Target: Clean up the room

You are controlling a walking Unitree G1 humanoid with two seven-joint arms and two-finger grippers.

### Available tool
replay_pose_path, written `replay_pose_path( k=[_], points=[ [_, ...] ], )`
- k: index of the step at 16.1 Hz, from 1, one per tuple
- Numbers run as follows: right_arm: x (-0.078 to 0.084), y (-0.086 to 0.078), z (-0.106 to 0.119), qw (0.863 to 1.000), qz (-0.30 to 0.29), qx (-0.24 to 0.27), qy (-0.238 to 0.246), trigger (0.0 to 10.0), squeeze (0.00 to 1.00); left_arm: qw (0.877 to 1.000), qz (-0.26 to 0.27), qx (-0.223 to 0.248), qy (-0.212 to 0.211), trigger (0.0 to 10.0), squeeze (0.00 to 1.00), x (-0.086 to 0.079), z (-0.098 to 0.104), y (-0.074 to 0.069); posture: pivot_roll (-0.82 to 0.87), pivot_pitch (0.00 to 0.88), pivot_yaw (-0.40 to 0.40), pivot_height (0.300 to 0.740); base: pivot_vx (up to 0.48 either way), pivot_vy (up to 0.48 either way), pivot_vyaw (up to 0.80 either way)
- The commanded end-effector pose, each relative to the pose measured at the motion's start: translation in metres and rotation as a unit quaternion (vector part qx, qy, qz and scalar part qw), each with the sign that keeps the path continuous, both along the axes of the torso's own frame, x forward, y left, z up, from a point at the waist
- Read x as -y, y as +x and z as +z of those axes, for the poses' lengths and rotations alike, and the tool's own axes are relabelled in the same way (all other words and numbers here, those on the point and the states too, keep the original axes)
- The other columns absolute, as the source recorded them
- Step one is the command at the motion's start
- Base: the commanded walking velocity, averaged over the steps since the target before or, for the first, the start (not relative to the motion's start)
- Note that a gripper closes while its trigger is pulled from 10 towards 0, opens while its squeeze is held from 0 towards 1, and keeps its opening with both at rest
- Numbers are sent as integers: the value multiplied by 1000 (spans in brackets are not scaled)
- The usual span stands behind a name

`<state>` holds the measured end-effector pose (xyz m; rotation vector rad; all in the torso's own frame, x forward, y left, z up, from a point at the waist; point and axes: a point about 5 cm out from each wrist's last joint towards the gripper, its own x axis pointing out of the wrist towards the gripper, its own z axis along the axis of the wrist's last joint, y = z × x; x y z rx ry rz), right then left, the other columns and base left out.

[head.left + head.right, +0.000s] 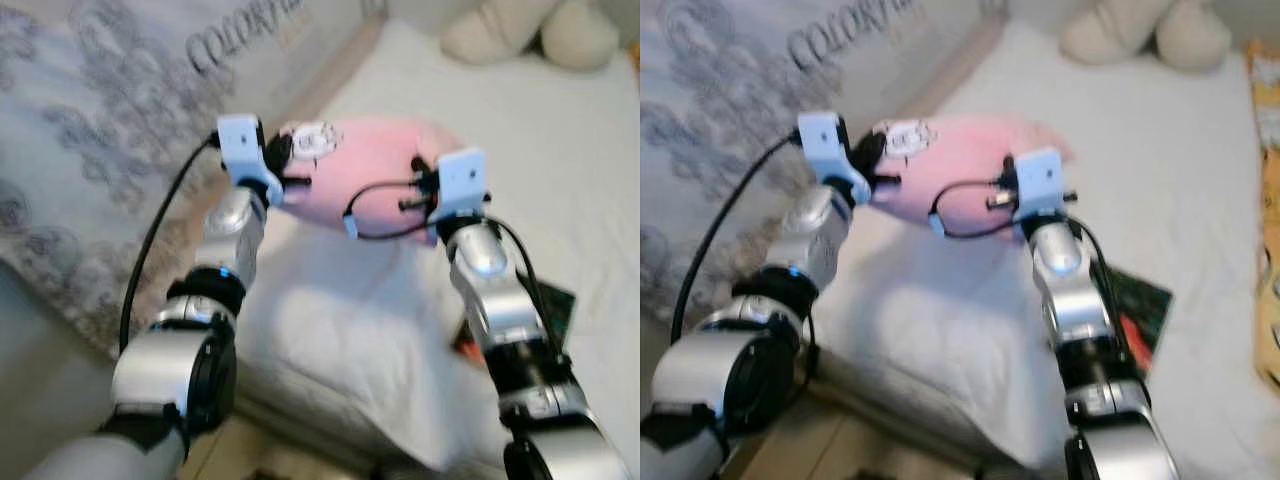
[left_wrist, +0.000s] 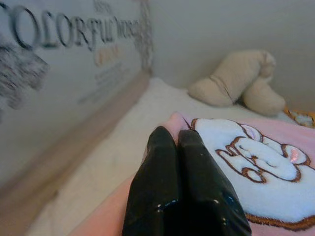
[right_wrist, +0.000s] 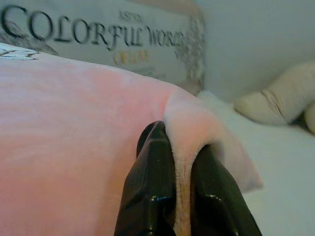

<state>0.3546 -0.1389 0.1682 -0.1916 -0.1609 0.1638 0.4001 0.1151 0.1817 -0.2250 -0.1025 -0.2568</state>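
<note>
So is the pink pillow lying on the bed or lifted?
Lifted: both grippers hold the pink pillow by its ends above the white pillow.

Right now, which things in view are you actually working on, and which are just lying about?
In hand:
- pink pillow, pinched at one end by the left gripper
- same pillow, fold clamped by the right gripper

Lying about:
- white pillow below it on the bed
- beige plush toy
- dark book

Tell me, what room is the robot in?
Probably a bedroom. There's a white bed with a white pillow, a beige plush toy lying at its far end, and a pink cushion held above it.
</note>
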Motion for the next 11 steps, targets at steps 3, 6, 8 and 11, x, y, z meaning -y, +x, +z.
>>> replay_pose_path(
  k=[3,6,8,11],
  points=[
    [2,2,8,1000,-5,19,-1,0,0,999,37,20,-4,10000,0,-20,11,3,-196,0,70,735,450,0,0],
    [6,11,10,999,7,15,-35,0,0,998,52,19,11,10000,0,-20,9,3,-196,0,68,735,450,0,0],
    [14,22,12,998,6,6,-58,0,0,998,60,9,26,10000,0,-15,3,3,-184,0,64,735,444,0,0],
    [23,35,23,997,-3,1,-75,0,0,998,54,8,39,10000,0,0,15,9,-182,0,60,735,444,0,0]
  ],
)
